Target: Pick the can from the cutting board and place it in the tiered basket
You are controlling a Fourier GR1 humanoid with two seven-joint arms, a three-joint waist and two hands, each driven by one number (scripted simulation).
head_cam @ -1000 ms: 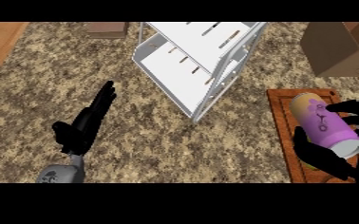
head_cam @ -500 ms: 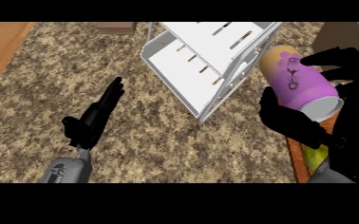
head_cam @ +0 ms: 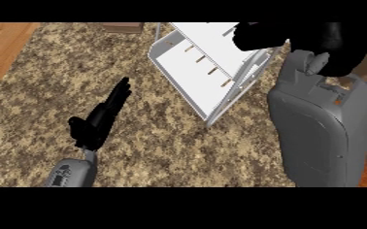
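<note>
Two hands are on view over one speckled brown-and-tan stone counter (head_cam: 165, 155).

Item 1: left hand (head_cam: 97, 121), black, at the near left on a smooth grey forearm (head_cam: 70, 173). Its fingers are straight and held together, pointing toward the far right, with the thumb jutting out to the left. It holds nothing and is well apart from the basket.

Item 2: right hand (head_cam: 315, 39), black, at the far right, partly hidden behind its own broad grey forearm (head_cam: 319, 131), which has a rounded, panelled shell and fills the right side of the view. The hand sits above the right end of the basket's upper tier. Its fingers show as a dark curled mass, but whether they close on anything cannot be told.

Item 3: tiered basket (head_cam: 204, 63), white, made of flat smooth panels with thin rails and small tan pegs or slots along one inner wall. It stands at the far centre, seen from above at a slant, with one corner pointing near.

Item 4: can, not visible. Its place cannot be told, since the right hand and forearm cover that area.

Item 5: brown wooden strip (head_cam: 14, 41), smooth, along the far left edge of the counter.

Item 6: small brown block (head_cam: 123, 27), at the far edge, left of the basket.
</note>
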